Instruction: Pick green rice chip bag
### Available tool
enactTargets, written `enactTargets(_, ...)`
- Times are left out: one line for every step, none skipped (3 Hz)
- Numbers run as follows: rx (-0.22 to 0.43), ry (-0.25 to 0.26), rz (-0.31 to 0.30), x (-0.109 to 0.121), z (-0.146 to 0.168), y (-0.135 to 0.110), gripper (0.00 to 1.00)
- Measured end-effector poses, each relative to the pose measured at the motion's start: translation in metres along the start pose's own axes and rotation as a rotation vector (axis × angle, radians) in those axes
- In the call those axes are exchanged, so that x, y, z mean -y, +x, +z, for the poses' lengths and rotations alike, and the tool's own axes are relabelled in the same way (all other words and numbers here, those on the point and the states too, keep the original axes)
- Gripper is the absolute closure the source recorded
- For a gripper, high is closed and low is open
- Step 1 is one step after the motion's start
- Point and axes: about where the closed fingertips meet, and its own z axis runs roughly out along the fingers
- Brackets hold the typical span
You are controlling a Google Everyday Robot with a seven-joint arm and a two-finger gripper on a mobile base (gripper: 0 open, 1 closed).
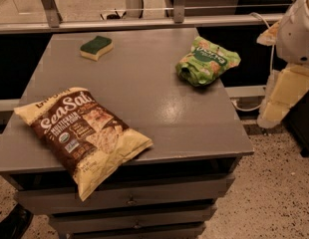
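Note:
The green rice chip bag (207,61) lies crumpled on the far right part of the grey table top (159,108), near its right edge. It is bright green with a dark-green oval logo. My gripper (281,101) hangs at the right edge of the view, beside the table and off its right side, with its cream-coloured end pointing down toward the floor. It is to the right of the bag and a little nearer the camera, not touching it. The white arm (296,31) sits above it.
A large cream-and-brown Sea Salt chip bag (82,133) lies at the front left, overhanging the front edge. A green-and-yellow sponge (96,47) sits at the back left. Drawers (129,200) are below the top. A rail (144,23) runs behind the table.

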Motion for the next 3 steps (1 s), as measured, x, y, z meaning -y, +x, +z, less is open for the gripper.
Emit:
enactTargets(0.128,0.081,0.006,0.056,0.030,-0.025,0.00)
enactTargets(0.292,0.158,0.041,0.119,0.060,-0.058,0.00)
enactTargets(0.389,0.159,0.131,0.160,0.097,-0.078,0.00)
